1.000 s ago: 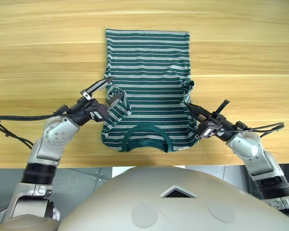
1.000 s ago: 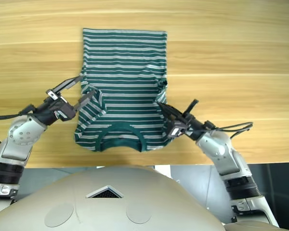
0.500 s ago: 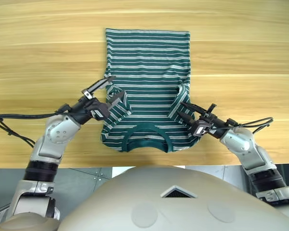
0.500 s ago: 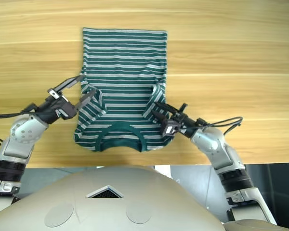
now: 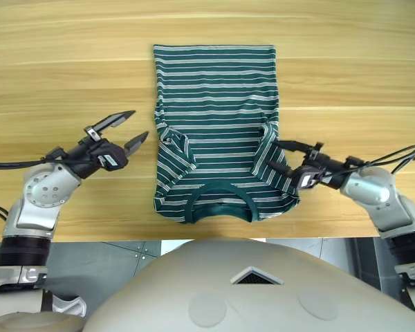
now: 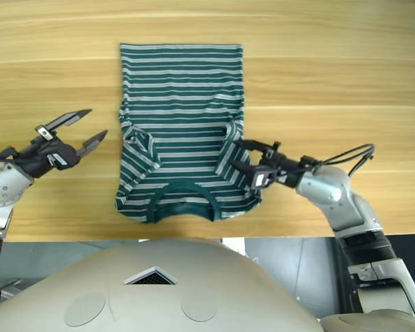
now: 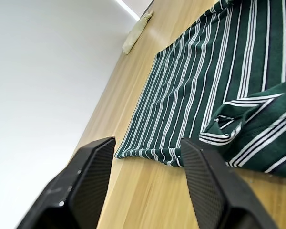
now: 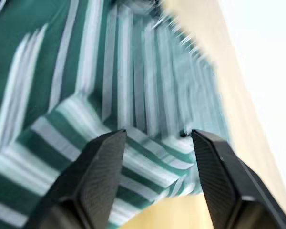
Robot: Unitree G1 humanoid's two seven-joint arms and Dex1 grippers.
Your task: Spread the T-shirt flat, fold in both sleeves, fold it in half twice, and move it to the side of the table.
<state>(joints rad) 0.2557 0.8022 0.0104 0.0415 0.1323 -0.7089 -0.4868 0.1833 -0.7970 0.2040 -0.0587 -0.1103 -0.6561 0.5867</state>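
Observation:
The green T-shirt (image 5: 214,104) with white stripes lies flat on the wooden table (image 5: 346,76), collar (image 5: 219,197) toward me. Both sleeves are folded in over the body, the left sleeve (image 5: 174,145) and the right sleeve (image 5: 266,149). My left gripper (image 5: 139,124) stands open over bare wood, a little left of the shirt's left edge (image 7: 148,155). My right gripper (image 5: 273,153) is open at the shirt's right edge, its fingers (image 8: 100,176) spread over the striped cloth (image 8: 133,109) by the folded right sleeve. Nothing is held.
Bare wood stretches wide to the left (image 5: 55,83), to the right and beyond the shirt's hem. The table's front edge (image 5: 124,238) runs just below the collar. A small pale object (image 7: 136,32) lies far off on the table in the left wrist view.
My left gripper has drawn back to the left, off the left sleeve. The right gripper swept the right sleeve inward over the shirt, then pulled back toward the right edge.

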